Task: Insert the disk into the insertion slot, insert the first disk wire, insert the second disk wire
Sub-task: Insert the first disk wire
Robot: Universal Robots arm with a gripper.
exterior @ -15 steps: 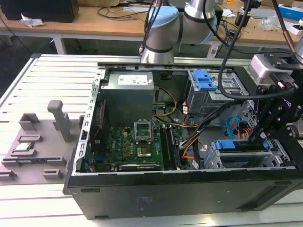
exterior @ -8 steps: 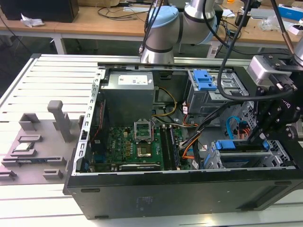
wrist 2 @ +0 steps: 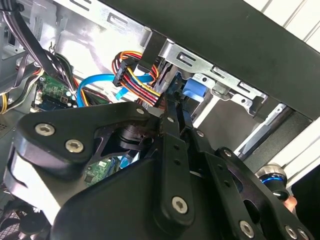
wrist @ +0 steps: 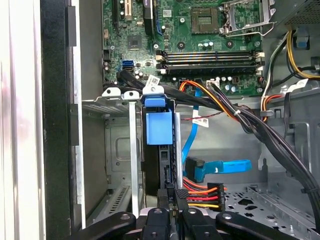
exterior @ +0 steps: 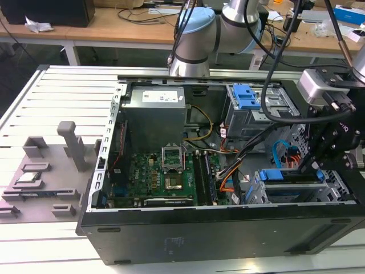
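The disk (wrist: 159, 127), clipped in its bright blue frame, sits inside the insertion slot (wrist: 120, 100), a grey sheet-metal cage; the exterior view shows the disk (exterior: 285, 175) at its lower right. My gripper (wrist: 172, 197) reaches down at the disk's open end, shut on the plug of the first disk wire (wrist: 200, 195), the red, orange and yellow bundle. In the second wrist view the gripper (wrist 2: 167, 112) pinches where that bundle (wrist 2: 135, 82) ends. The second disk wire (wrist: 222, 166), a flat blue cable, lies loose beside it, its plug free. From outside, the gripper (exterior: 312, 162) dips into the case.
A thick black cable bundle (wrist: 260, 125) crosses just beyond the disk. The motherboard (exterior: 165, 177) and power supply (exterior: 157, 114) fill the case's middle. A taller cage with a blue latch (exterior: 245, 97) stands behind. Grey fixtures (exterior: 51, 171) lie on the slatted table at the exterior view's left.
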